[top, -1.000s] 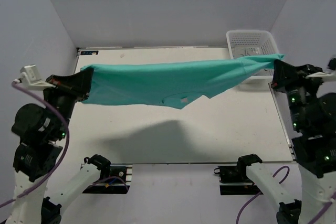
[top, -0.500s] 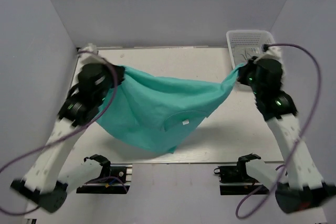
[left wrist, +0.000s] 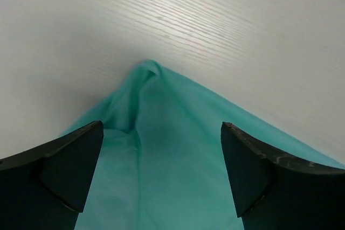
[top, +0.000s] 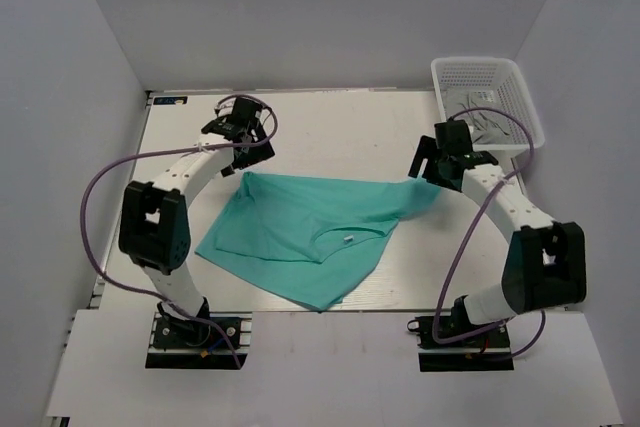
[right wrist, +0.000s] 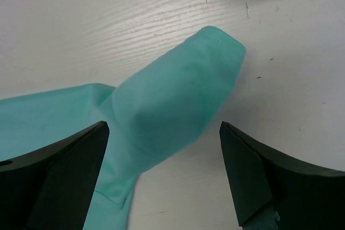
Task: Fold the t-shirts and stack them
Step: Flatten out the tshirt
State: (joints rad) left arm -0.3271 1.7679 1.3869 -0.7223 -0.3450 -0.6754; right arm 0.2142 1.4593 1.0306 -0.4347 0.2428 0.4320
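Here, your t-shirt (top: 310, 232) lies loosely spread on the table (top: 400, 122), centre toward 6 o'clock. Your left gripper (top: 240, 142) stands wide open over its 11 o'clock corner. Your right gripper (top: 435, 162), equally wide, sits over the 3 o'clock sleeve (right wrist: 178, 95). Neither clamps cloth.

— What do you see at the far right corner?
— You have a white mesh basket (top: 480, 75) there, at the white wood-grain table's (top: 330, 132) edge, with crumpled grey cloth (top: 498, 130) lying inside it.
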